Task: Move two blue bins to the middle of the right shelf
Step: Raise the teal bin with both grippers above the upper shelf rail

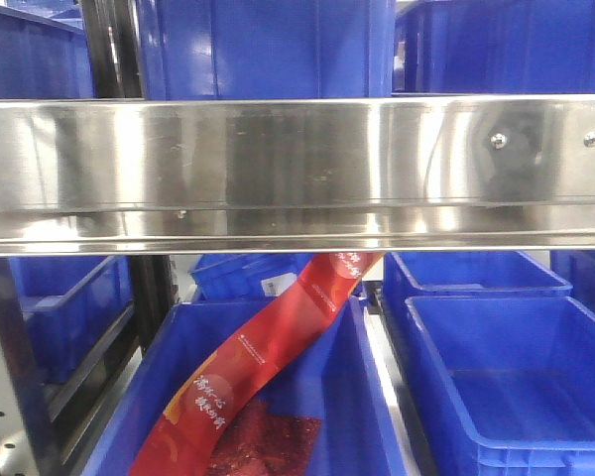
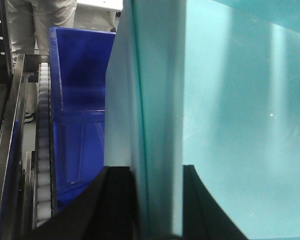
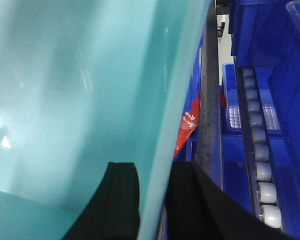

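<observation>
Left gripper [image 2: 159, 200]: pinching the wall of a bin [image 2: 240, 115] that shows teal-white up close, one black finger [image 2: 117, 202] on each side
Right gripper [image 3: 152, 200]: pinching another wall of the same pale-looking bin [image 3: 80, 90]
Steel shelf rail [image 1: 297, 174]: crosses the front view
Upper bins [image 1: 263, 50]: blue, above the rail
Lower left bin [image 1: 367, 397]: holds a red banner [image 1: 268, 347]
Lower right bin [image 1: 516, 387]: blue, beside it
Roller track [image 3: 260, 160]: right of the held bin

shiny steel shelf beam [image 1: 297, 174], roller track [image 3: 260, 170], black perforated upright [image 1: 10, 377]
</observation>
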